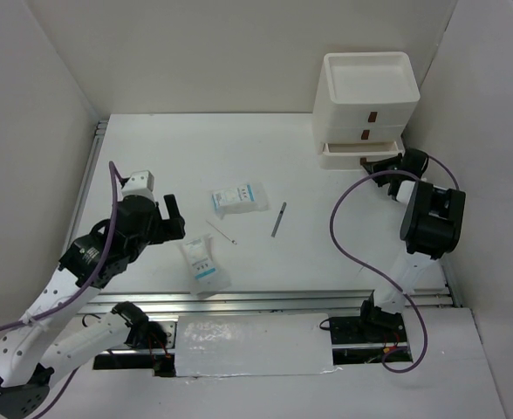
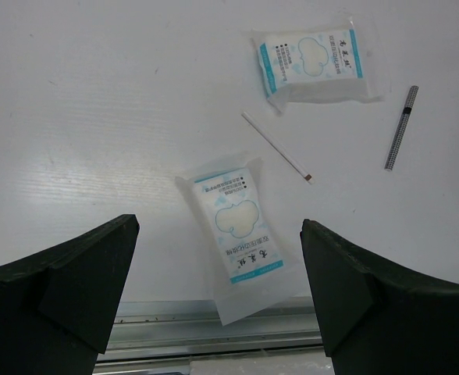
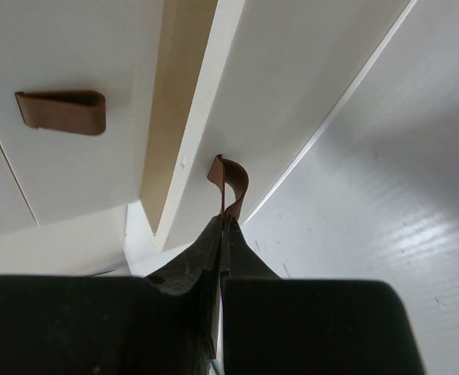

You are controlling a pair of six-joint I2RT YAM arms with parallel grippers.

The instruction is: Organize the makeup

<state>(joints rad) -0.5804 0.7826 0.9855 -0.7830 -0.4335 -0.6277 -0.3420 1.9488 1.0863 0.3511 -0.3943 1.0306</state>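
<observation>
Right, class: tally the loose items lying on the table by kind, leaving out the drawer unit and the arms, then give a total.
Printed sachets: 2
Grey pencil: 1
Thin white stick with a dark tip: 1
Total: 4

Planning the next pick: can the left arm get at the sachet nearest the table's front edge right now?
Likely yes: the left gripper is open and aimed at the near sachet, with nothing lying between them.
</observation>
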